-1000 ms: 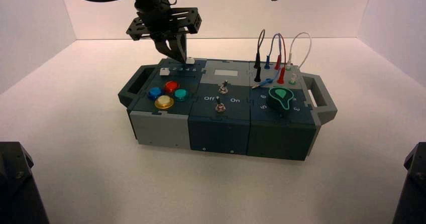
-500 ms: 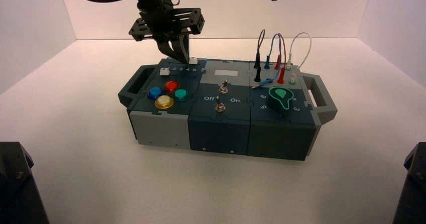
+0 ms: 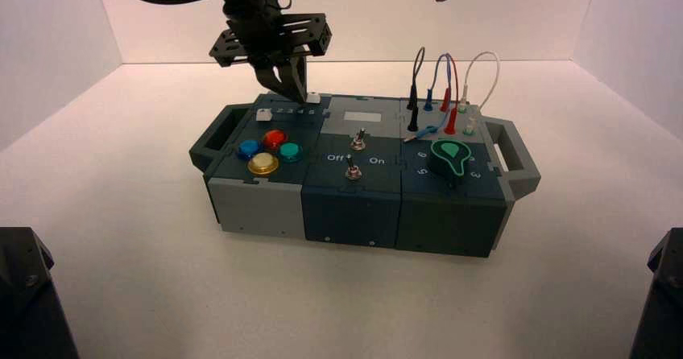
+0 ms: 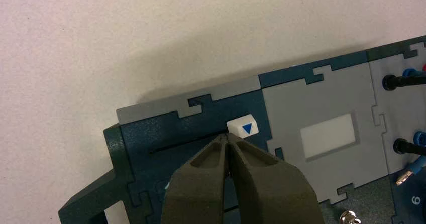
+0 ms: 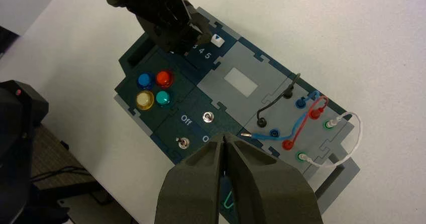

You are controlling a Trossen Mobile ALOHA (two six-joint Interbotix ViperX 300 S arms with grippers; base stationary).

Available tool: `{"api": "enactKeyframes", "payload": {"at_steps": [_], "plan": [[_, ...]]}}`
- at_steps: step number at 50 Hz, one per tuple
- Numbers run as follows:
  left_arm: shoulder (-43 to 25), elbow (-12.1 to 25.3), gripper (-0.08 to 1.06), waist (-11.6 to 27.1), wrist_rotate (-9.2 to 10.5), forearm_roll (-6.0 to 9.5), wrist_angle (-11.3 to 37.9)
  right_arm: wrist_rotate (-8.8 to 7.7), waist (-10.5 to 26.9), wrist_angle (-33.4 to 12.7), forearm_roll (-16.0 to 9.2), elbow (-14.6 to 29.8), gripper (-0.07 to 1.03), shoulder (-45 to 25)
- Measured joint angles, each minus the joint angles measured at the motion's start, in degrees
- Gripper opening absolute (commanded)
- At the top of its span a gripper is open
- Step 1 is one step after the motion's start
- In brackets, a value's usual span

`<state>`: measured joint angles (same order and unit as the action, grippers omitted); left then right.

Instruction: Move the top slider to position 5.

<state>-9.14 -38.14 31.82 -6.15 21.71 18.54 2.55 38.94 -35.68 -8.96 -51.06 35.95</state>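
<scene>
One white slider (image 4: 242, 126) (top) touches the fingers (image 4: 213, 156).

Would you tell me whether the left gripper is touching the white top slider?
Touching, it appears: the left wrist view shows the left gripper's closed tips meeting the top slider's near edge, no gap visible.

One box, one big pale surface

So the surface (image 3: 129, 278) is this plain, pale, smooth-looking thing, and the box (image 3: 351, 214) sits right on it, buttons and wires facing up. The box is dark blue and grey, with a chunky handle sticking out at each end. Wrist cams show the surface has tiny dark specks here and there, plus a soft shadow right beside the box.
</scene>
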Motion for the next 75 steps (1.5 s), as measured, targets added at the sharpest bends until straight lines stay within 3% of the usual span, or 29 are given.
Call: {"api": "enactKeyframes", "payload": {"at_steps": [56, 75], "plan": [[-1.41, 3.43, -0.03, 0.62, 0.09, -0.18, 1.49, 0.00, 0.00, -0.44, -0.09, -0.09, -0.02, 0.70], [0.97, 4.13, -0.03, 1.41, -0.44, -0.70, 7.47, -0.09, 0.00, -1.32, -0.09, -0.09, -0.02, 0.70]]}}
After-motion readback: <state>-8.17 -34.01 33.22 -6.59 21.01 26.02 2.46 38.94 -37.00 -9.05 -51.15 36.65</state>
